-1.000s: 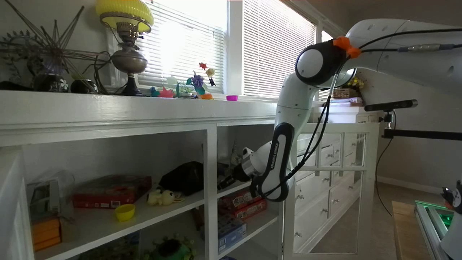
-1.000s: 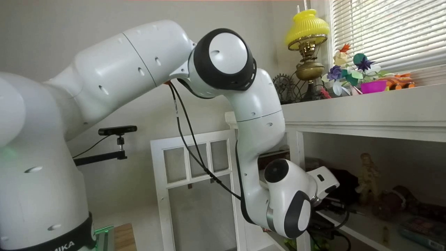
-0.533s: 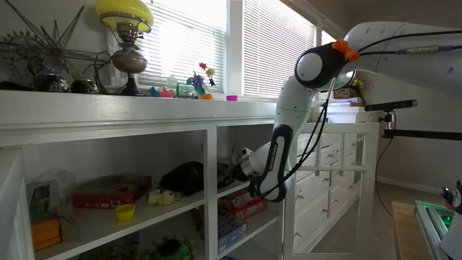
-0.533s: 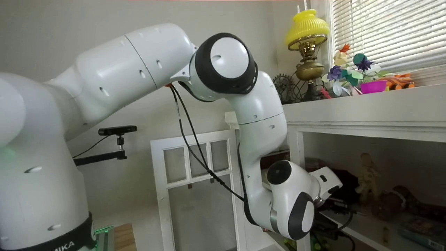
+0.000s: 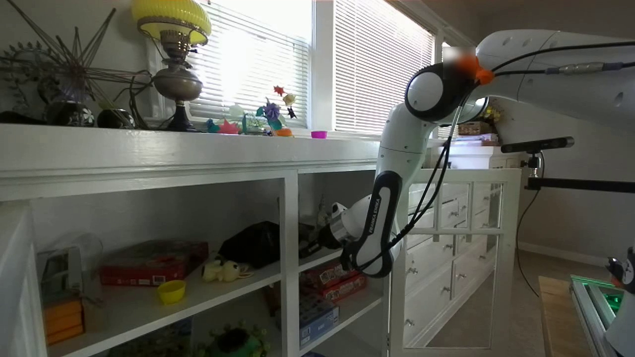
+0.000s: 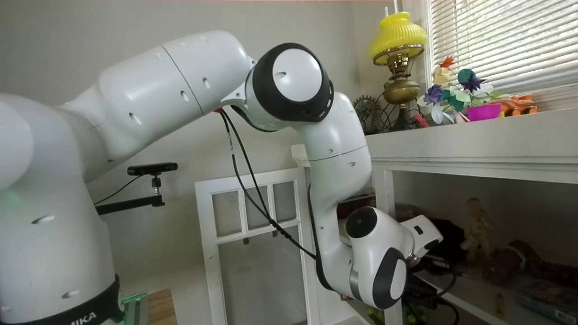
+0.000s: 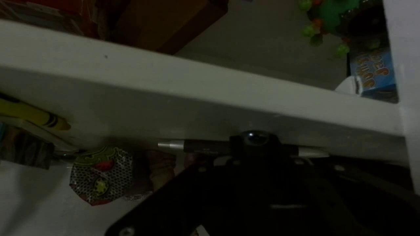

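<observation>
My gripper (image 7: 254, 146) reaches into the right shelf compartment; it also shows at the shelf's front in an exterior view (image 5: 308, 249). In the wrist view its dark fingers appear brought together. Something small is most likely between them. A glossy round spot sits at the fingertips. A black pen with silver ends (image 7: 205, 146) lies crosswise at the fingertips, which cover its middle; I cannot tell whether they touch it. A patterned packet (image 7: 101, 177) and a yellow crayon (image 7: 31, 113) lie on the left in the wrist view.
The shelf edge (image 7: 197, 77) and divider post (image 5: 289, 267) border the gripper. A black bag (image 5: 253, 245), plush toy (image 5: 223, 271) and yellow cup (image 5: 171, 292) are in the neighbouring compartment. A pale figurine (image 6: 476, 230) stands deeper in. A paned door (image 5: 456, 230) is open beside the arm.
Between one second and half a second ago the arm lowered slightly and its wrist shifted a little towards the shelf. Since then it is almost still. The surrounding things have not moved.
</observation>
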Controlling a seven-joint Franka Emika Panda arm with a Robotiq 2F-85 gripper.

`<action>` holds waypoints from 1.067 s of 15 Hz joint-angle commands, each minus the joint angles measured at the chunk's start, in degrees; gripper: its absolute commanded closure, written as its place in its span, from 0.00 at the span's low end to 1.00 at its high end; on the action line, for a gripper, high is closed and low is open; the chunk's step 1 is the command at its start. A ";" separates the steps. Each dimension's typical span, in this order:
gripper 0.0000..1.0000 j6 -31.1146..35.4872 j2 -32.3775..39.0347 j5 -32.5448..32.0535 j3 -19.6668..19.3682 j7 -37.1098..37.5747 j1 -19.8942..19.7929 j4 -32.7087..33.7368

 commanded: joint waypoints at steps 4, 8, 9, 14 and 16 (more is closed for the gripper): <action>0.94 -2.12 -1.40 1.91 -0.62 -1.07 0.85 -1.40; 0.94 -6.31 -8.59 -5.12 1.45 1.44 -2.02 -9.14; 0.94 -6.83 -9.84 -5.69 1.69 1.14 -2.30 -10.63; 0.94 -7.77 -16.21 -7.36 2.15 0.01 -3.70 -18.87; 0.94 -8.27 -18.41 -8.71 2.49 -0.07 -4.54 -22.03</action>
